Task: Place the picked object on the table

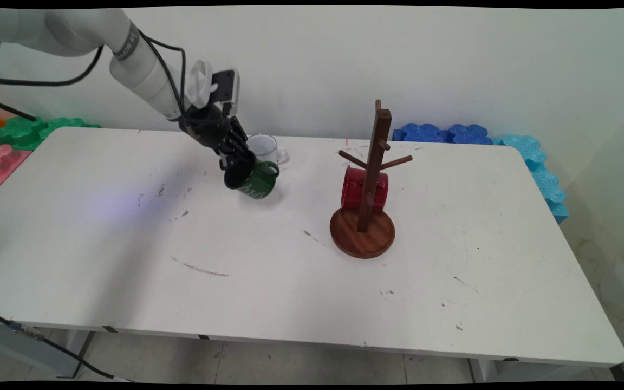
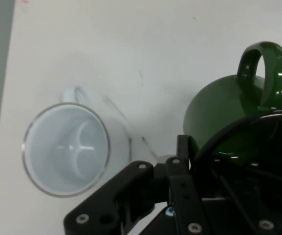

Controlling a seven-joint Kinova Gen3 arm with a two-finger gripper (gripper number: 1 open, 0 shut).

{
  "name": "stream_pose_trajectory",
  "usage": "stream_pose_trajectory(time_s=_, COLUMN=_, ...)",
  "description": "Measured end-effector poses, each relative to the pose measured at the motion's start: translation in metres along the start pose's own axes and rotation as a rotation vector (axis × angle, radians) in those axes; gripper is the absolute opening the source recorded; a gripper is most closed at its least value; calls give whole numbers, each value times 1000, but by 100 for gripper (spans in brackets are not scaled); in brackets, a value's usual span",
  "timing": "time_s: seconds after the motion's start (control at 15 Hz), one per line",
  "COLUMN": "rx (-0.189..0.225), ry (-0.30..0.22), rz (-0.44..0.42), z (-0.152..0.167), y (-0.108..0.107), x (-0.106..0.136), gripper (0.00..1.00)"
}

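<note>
Three mugs on the white worktop (image 1: pixel 128 281), one wooden stand, one arm.

Near half of the worktop is bare apart from scuffs and smears; wide open room along the front edge and both front corners.

Mid-depth, right of centre: a dark wooden mug tree (image 1: pixel 369 184) with a round base and an upright post with short pegs. A glossy red mug (image 1: pixel 363 188) hangs on it, lying on its side low against the post, just above the base. Open surface all round the base, and well clear of the right edge.

Further back, left of centre: the black two-finger end effector (image 1: pixel 236 162) is clamped on the rim of a glossy dark green ceramic mug (image 1: pixel 260 181), one finger inside the mouth, one outside. The mug is tilted, long axis slanting, mouth towards the upper left into the end effector, bottom down and right. In the hand view its loop handle (image 2: pixel 265 73) points towards the top of the picture.

Just behind it, near the rear edge: a white mug (image 1: pixel 266 147) stands upright, mouth up, apart from the green one.

Against the wall: blue, green, pink and orange foam blocks at the far corners.
</note>
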Motion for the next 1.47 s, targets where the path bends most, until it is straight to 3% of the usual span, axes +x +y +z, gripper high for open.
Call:
stream_pose_trajectory(time_s=0.67, rx=-29, ry=-87, rz=-30, z=44, y=14, x=-2, gripper=0)
stream_pose_trajectory(time_s=1.2, rx=-45, ry=-115, rz=-36, z=67, y=19, x=0, gripper=0)
stream_pose_trajectory(time_s=1.27, rx=-47, ry=-116, rz=-37, z=69, y=20, x=1, gripper=100)
stream_pose_trajectory(time_s=1.47, rx=-50, ry=-114, rz=-36, z=75, y=20, x=4, gripper=100)
